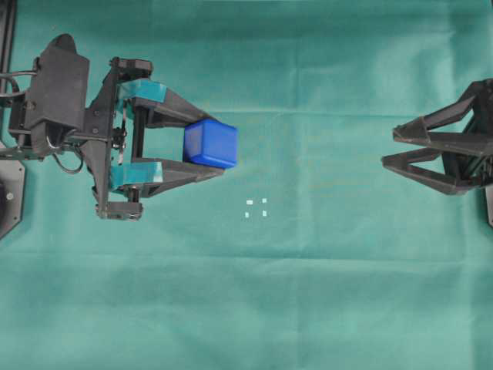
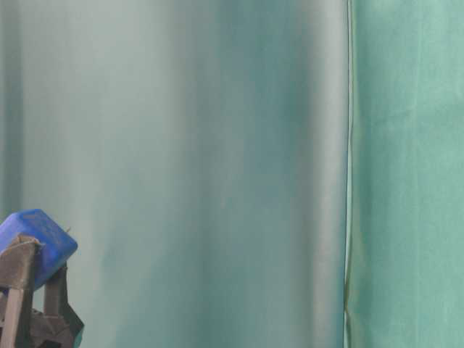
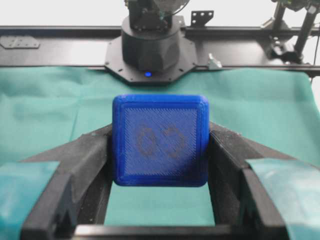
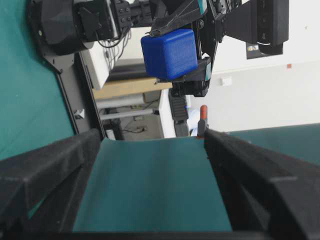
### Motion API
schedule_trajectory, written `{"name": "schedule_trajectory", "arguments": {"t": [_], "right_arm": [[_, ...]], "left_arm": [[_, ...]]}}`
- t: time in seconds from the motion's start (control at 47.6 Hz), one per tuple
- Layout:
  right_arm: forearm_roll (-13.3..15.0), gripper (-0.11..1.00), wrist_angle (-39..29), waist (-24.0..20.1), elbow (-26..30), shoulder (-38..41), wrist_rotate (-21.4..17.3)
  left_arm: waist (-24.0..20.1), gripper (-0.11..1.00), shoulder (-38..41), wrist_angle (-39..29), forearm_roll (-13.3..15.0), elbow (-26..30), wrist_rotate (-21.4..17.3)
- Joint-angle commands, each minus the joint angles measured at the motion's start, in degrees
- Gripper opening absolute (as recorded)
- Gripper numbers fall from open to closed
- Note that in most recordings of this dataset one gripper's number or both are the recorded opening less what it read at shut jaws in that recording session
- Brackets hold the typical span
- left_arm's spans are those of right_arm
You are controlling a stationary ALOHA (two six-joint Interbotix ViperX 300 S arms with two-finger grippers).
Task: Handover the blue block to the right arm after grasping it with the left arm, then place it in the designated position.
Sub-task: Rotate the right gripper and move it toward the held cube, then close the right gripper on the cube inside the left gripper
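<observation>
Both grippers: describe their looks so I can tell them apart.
The left gripper is black with two pointed fingers, each wrapped in teal tape near its base, and thin black cables loop beside its boxy wrist housing. The right gripper is all black, with two pointed, ribbed fingers and no tape.

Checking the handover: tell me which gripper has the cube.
The left gripper, the one with teal-taped fingers, jaws shut on the blue block. The all-black right gripper is open and holds nothing.
</observation>
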State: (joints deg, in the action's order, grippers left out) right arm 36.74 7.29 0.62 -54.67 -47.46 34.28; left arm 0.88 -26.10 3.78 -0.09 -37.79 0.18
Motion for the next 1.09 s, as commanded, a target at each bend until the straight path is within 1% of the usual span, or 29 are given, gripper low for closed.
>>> {"name": "schedule_trajectory", "arguments": {"t": [0.0,0.21,0.378,0.546,0.672,0.776,0.944,1.07], "right_arm": [[0.00,0.94,0.53,0.09,1.58,0.26,-0.09],[0.00,0.94,0.79,0.00,2.90,2.37,0.00],[0.00,0.94,1.58,0.09,5.89,6.24,0.00],[0.18,0.94,2.46,0.09,9.76,11.51,0.09],[1.58,0.94,2.55,0.09,13.10,15.91,0.09],[2.20,0.94,2.55,0.09,16.61,19.69,0.09],[2.20,0.94,2.55,0.35,21.18,25.05,0.09],[2.90,0.94,2.46,0.62,24.79,29.44,0.18]], "left_arm": [[-0.09,0.47,-0.35,0.26,0.09,0.79,0.00],[-0.26,0.47,-0.35,0.00,0.09,0.79,0.00],[-0.26,0.47,-0.35,-0.35,0.09,0.79,0.00],[-0.26,0.47,-0.35,-0.62,0.09,0.79,0.00],[-0.26,0.47,-0.35,-0.70,0.09,0.88,0.00],[-0.26,0.47,-0.35,-0.70,0.09,0.88,0.00],[-0.26,0.47,-0.35,-0.70,0.09,0.88,0.00],[-0.26,0.47,-0.26,-0.70,0.09,0.88,0.00]]}}
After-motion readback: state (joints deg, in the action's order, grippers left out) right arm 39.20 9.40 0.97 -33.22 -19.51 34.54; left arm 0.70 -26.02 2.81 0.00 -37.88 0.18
